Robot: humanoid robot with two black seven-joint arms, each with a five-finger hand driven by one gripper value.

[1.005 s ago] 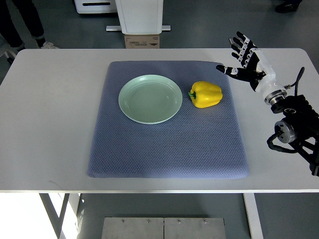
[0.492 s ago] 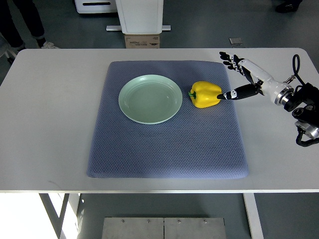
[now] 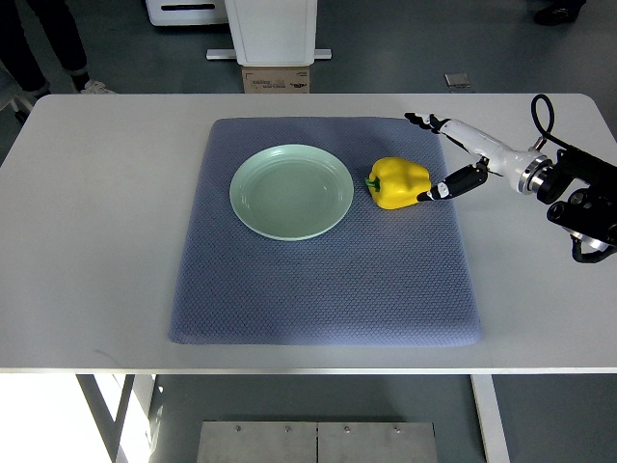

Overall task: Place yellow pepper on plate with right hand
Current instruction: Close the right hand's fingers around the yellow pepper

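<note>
Right hand [image 3: 453, 159] is spread wide, thumb tip touching the pepper [image 3: 397, 182] just left of it; plate [image 3: 291, 191] lies farther left.

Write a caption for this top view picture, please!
Right hand open beside the yellow pepper, pale green plate waiting.

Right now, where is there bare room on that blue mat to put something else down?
The near half of the blue mat is bare, below the green plate and the yellow pepper. A narrow strip is free left of the plate. It is crowded at the pepper's right, where the right hand reaches in.
</note>
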